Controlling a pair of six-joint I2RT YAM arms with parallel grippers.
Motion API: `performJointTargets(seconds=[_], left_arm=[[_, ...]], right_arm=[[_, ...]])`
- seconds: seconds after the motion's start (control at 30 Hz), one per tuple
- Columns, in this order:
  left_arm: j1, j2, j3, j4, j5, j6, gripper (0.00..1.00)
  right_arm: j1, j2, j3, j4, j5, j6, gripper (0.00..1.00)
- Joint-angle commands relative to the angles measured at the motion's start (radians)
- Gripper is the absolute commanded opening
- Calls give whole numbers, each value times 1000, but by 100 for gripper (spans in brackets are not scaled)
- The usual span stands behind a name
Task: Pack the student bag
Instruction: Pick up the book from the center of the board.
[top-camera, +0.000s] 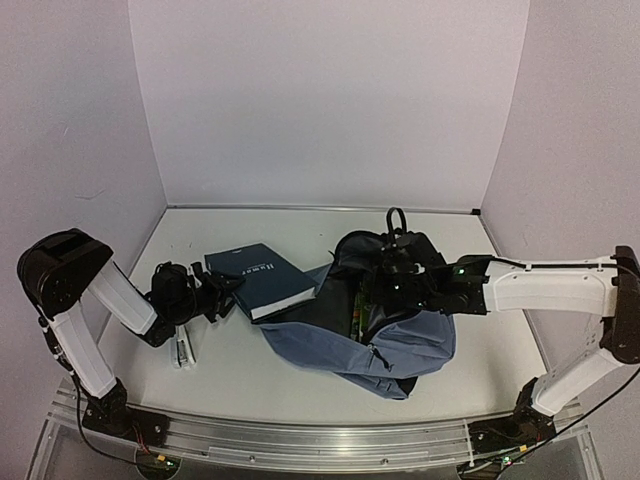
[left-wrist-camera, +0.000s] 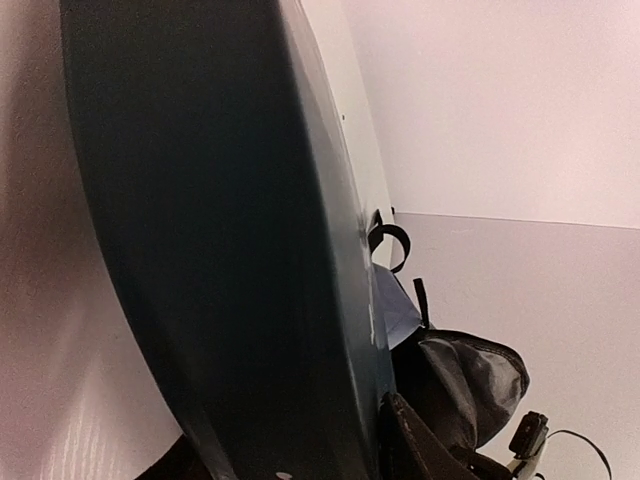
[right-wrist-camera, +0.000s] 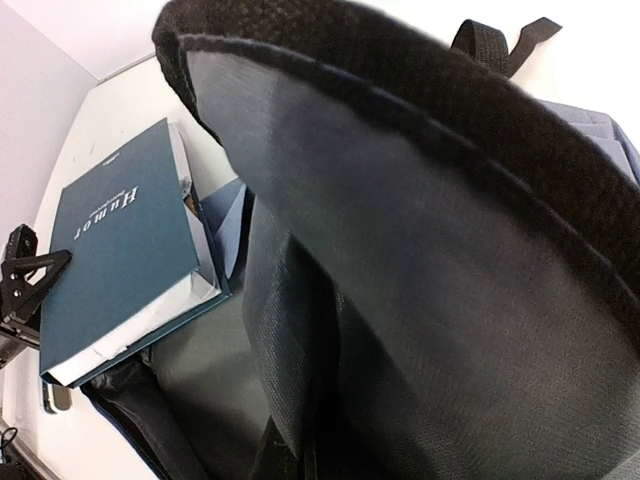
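Observation:
The student bag (top-camera: 405, 345), blue-grey with dark lining, lies on its side at centre right, its mouth facing left. My right gripper (top-camera: 398, 285) is shut on the bag's upper flap (right-wrist-camera: 420, 230) and holds the mouth open; its fingers are hidden by the fabric. A dark teal hardcover book (top-camera: 258, 278) lies tilted at the mouth, one end over the bag's lower lip. My left gripper (top-camera: 218, 293) clamps the book's left edge. In the left wrist view the book's cover (left-wrist-camera: 220, 250) fills the space between the jaws, with one finger (left-wrist-camera: 415, 445) against its edge.
A small silver and black stapler-like object (top-camera: 182, 350) lies on the table just under the left gripper. Something green and yellow (top-camera: 356, 315) shows inside the bag. The bag's black carry loop (top-camera: 396, 218) points to the back wall. White walls close in the table on three sides.

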Motion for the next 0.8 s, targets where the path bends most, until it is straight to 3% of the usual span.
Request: performJointTargets(seconds=[0.0,0.23,0.43,0.57,0.77], left_arm=[[1,-53,30,38,50,42,42],[2,-318,96,-253,132,195,39],[0,-553,250,-678,242,393,40],[0,-590,322,-863,354,458,40],[0,-567,380,-1000,573,500,38]], right_arm=[[-5,-65,11,0,28,-9,0],[-4,-79,29,-17,34,-21,0],[-5,-79,46,-24,50,-35,0],[-4,-75,69,-29,53,-50,0],[-4,-90,93,-43,50,-65,0]])
